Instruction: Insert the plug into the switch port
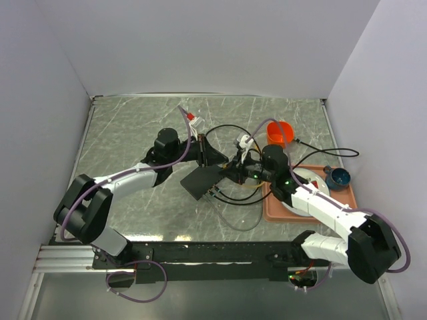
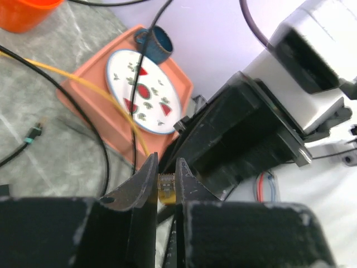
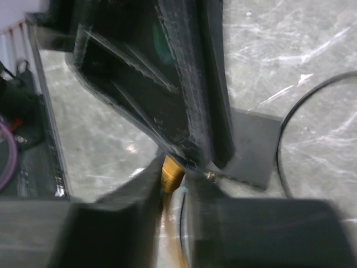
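The switch (image 1: pixel 199 182) is a flat matte-black box lying on the marble table at the centre; it also shows in the right wrist view (image 3: pixel 254 146). The plug (image 2: pixel 166 188) is a clear connector with a yellow boot on a yellow cable. My left gripper (image 1: pixel 223 162) (image 2: pixel 166 174) is shut on the plug's tip, just right of and above the switch. My right gripper (image 1: pixel 233 171) (image 3: pixel 170 167) meets it from the right and is shut on the yellow boot (image 3: pixel 172 174). In the top view the two grippers hide most of the plug.
An orange tray (image 1: pixel 277 212) (image 2: pixel 111 131) at the right holds a patterned plate (image 2: pixel 142 89) and a blue cup (image 1: pixel 337 177). An orange bowl (image 1: pixel 280 131) stands behind it. Black cables (image 1: pixel 230 200) loop round the switch. A teal-tipped plug (image 2: pixel 34 133) lies loose on the table.
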